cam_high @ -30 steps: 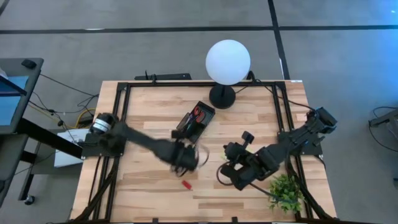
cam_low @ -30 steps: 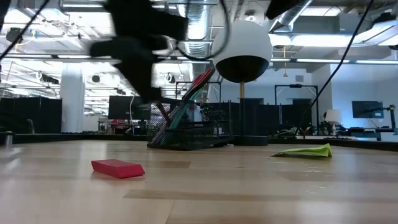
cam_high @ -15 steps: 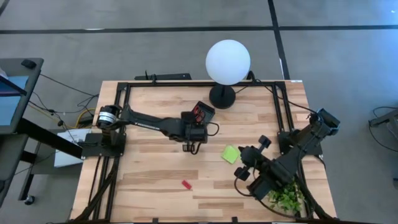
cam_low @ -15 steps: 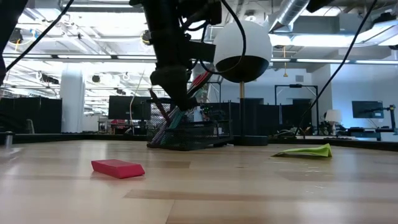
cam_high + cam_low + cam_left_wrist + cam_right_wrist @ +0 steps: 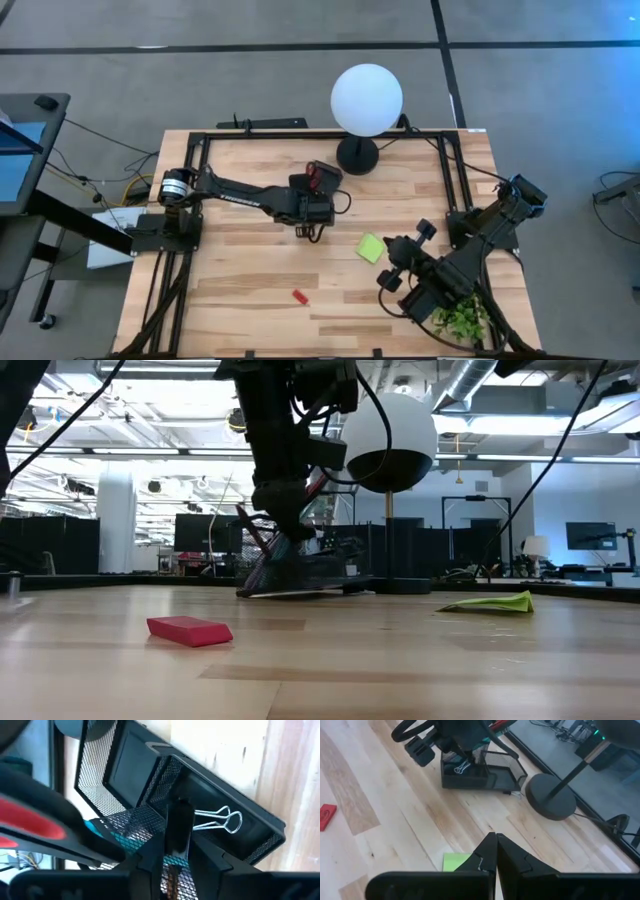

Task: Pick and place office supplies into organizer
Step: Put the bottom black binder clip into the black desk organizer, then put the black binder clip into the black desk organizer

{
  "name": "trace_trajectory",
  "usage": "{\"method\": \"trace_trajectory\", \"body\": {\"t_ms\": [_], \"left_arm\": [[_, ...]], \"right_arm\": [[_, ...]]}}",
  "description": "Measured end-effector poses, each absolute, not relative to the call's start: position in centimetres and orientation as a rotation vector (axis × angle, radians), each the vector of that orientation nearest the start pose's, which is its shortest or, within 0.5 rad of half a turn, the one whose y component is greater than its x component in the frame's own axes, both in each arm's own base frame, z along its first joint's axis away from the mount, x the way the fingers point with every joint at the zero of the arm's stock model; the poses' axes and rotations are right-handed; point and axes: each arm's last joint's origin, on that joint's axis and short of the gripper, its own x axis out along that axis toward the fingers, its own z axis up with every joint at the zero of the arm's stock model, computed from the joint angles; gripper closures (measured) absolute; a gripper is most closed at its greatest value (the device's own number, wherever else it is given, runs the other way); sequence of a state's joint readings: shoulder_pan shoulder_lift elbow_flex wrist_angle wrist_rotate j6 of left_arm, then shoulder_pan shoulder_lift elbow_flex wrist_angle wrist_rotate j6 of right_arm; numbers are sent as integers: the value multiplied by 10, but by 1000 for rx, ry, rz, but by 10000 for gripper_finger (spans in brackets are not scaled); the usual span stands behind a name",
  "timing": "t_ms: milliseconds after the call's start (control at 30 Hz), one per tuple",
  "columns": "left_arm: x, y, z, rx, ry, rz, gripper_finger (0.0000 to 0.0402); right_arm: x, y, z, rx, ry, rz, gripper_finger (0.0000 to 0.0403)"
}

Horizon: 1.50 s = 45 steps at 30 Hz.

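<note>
We are filling the organizer [image 5: 318,186] near the lamp. Scissors and pens are sitting inside. Our left claw [image 5: 178,832] is hanging over it, partly open, holding a black clip. The green pad [image 5: 371,248] and red piece [image 5: 299,296] are waiting on the surface. Our right claw [image 5: 495,851] is resting shut.

A robot lab inside a big open office. Wooden desk [image 5: 240,290] with a black metal frame [image 5: 200,150] round its edges, standing on grey concrete [image 5: 520,90]. Loose cables [image 5: 95,185] on the floor by the desk's left edge. Bare pipes and ducts [image 5: 480,380] and long strip lights [image 5: 130,452] overhead, dark computer screens [image 5: 590,535] far behind.
</note>
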State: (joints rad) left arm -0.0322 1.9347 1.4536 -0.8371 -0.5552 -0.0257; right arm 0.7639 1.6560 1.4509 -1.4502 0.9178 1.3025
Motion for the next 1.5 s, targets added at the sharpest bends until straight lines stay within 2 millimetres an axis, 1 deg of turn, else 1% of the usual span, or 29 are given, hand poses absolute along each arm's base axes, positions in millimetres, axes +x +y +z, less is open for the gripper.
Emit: {"method": "trace_trajectory", "body": {"t_ms": [333,500,600,700,767,867,1033,1233,1400,1500], "left_arm": [[382,3,201,351,1261,478,282],[384,-2,199,251,1269,354,277],[384,-6,199,234,1271,336,282],[380,-7,199,296,1290,412,291],[376,-6,199,326,1321,433,299],[370,-5,198,326,1376,451,309],[360,-2,198,381,1452,546,322],[350,-1,199,386,1535,581,334],[336,-9,200,388,1631,624,345],[332,-19,198,355,1629,658,354]], "right_arm": [[224,183,290,-52,745,-708,403],[224,183,290,-49,743,-707,403],[225,183,290,-42,739,-705,403],[225,183,290,-38,739,-704,403],[225,184,290,-38,738,-702,403],[224,185,290,-37,738,-697,403],[225,187,290,-20,730,-688,403],[225,187,290,-17,729,-687,403],[225,188,288,-17,727,-685,403],[224,189,278,-10,721,-684,403]]}}
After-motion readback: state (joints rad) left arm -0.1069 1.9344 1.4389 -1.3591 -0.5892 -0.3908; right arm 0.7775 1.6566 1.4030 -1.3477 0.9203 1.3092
